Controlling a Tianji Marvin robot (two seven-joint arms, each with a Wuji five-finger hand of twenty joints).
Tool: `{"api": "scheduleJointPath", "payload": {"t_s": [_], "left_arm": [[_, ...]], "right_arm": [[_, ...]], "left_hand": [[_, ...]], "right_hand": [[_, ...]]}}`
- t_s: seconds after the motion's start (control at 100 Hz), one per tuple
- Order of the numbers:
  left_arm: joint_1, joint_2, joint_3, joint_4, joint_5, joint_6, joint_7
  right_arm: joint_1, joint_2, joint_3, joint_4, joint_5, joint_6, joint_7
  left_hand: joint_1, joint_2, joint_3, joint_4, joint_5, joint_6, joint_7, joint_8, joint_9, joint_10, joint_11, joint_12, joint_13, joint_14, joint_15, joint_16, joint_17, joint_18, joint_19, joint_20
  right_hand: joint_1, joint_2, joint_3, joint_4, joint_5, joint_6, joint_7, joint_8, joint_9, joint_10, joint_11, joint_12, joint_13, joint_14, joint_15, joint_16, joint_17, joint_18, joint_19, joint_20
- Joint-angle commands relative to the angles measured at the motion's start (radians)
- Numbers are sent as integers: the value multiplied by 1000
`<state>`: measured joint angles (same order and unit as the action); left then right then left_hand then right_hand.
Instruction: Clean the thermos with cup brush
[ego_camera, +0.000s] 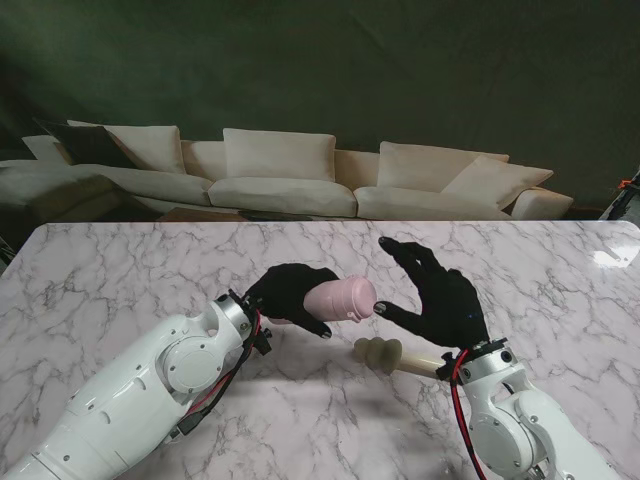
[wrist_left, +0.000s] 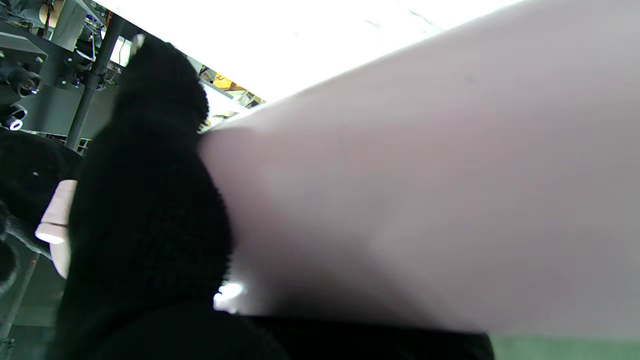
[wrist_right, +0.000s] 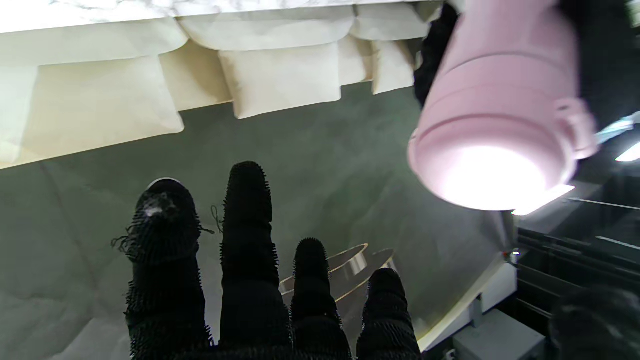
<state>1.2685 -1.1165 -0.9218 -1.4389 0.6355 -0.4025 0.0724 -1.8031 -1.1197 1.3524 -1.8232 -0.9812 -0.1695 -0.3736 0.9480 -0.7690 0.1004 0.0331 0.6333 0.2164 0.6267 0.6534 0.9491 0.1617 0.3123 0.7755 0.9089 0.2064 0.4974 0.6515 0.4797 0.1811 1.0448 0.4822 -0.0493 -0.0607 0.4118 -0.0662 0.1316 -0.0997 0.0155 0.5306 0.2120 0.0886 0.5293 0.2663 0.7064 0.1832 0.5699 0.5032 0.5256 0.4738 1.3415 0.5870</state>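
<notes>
A pink thermos (ego_camera: 342, 298) lies sideways in the air over the table's middle, its capped end pointing to my right. My black-gloved left hand (ego_camera: 290, 295) is shut on its body, which fills the left wrist view (wrist_left: 425, 200). My right hand (ego_camera: 438, 295) hovers open just right of the cap, fingers spread and thumb close to the cap without gripping it. In the right wrist view the thermos cap (wrist_right: 492, 130) faces the camera beside my outstretched fingers (wrist_right: 248, 260). The cream cup brush (ego_camera: 392, 356) lies on the marble, nearer to me than the thermos, under my right wrist.
The white marble table (ego_camera: 130, 280) spreads to both sides. A cream sofa (ego_camera: 290, 175) with cushions stands beyond the far edge. Both white arms rise from the near corners.
</notes>
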Motion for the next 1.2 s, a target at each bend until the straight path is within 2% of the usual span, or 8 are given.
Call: {"api": "scheduleJointPath", "payload": {"t_s": [0.0,0.12,0.28,0.37,0.46,0.8,1.03,1.19], "left_arm": [[-1,-1,-1,-14,-1,-2,-14],[0,0,-1,-16,-1,-1,-15],[1,0,-1,-16,-2,-2,-17],[1,0,-2,-16,-1,-4,-17],[-1,0,0,-15,-3,-4,-18],[-9,-3,12,-12,-8,1,-17],[-10,-3,15,-12,-11,5,-19],[-10,-3,16,-12,-11,8,-17]], "right_arm": [[-13,15,17,-4,-2,-40,36],[-11,25,39,3,-16,-122,78],[10,28,36,17,2,-177,103],[28,34,28,33,-48,-183,80],[49,39,14,50,-80,-188,64],[112,47,-41,100,-117,-183,51],[149,39,-93,123,-98,-163,12],[168,32,-118,140,-68,-166,-10]], "left_hand": [[327,518,228,-7,87,-199,123,17,-3,-48,34,4,92,-83,197,53,43,-113,157,49],[327,517,228,-6,87,-199,123,17,-3,-49,34,4,93,-84,198,53,43,-113,157,49],[327,518,228,-7,87,-199,123,17,-3,-49,34,4,92,-83,198,53,43,-112,158,49],[327,518,228,-7,88,-199,123,17,-3,-48,34,4,92,-83,198,53,43,-113,158,49],[326,518,228,-7,87,-200,123,17,-3,-49,34,4,92,-82,199,53,43,-112,158,49],[327,518,228,-6,88,-200,124,17,-3,-48,35,4,93,-83,199,53,45,-113,158,49],[328,518,228,-8,88,-198,123,17,-3,-48,35,5,93,-82,200,53,45,-111,160,50],[328,518,228,-8,88,-198,123,17,-3,-48,35,5,94,-83,201,53,44,-111,160,50]], "right_hand": [[61,-78,90,0,5,-21,-44,-7,-35,-20,-92,-36,-47,-31,-63,-35,-55,17,-78,5],[284,-228,191,70,25,-20,-64,-317,-35,-19,-173,-60,-66,-60,-112,-62,-72,10,-128,0],[520,-432,529,311,28,-110,-51,-340,-33,-28,-188,-65,-68,-85,-140,-79,-90,14,-164,-6],[605,-484,753,247,23,-180,-36,-282,-34,-30,-163,-55,-64,-102,-136,-81,-87,0,-174,-8],[659,-509,790,191,16,-231,-29,-128,-32,-37,-153,-51,-65,-116,-123,-75,-95,-19,-180,-1],[446,-513,408,14,12,-114,23,47,-32,-33,-39,-3,-41,-127,-72,-42,-95,-47,-158,31],[419,-415,378,-26,172,87,545,59,3,-86,152,64,63,-177,44,15,19,-108,-66,39],[342,-351,345,-47,352,101,756,55,31,-77,165,68,104,-181,73,24,50,-108,-46,38]]}}
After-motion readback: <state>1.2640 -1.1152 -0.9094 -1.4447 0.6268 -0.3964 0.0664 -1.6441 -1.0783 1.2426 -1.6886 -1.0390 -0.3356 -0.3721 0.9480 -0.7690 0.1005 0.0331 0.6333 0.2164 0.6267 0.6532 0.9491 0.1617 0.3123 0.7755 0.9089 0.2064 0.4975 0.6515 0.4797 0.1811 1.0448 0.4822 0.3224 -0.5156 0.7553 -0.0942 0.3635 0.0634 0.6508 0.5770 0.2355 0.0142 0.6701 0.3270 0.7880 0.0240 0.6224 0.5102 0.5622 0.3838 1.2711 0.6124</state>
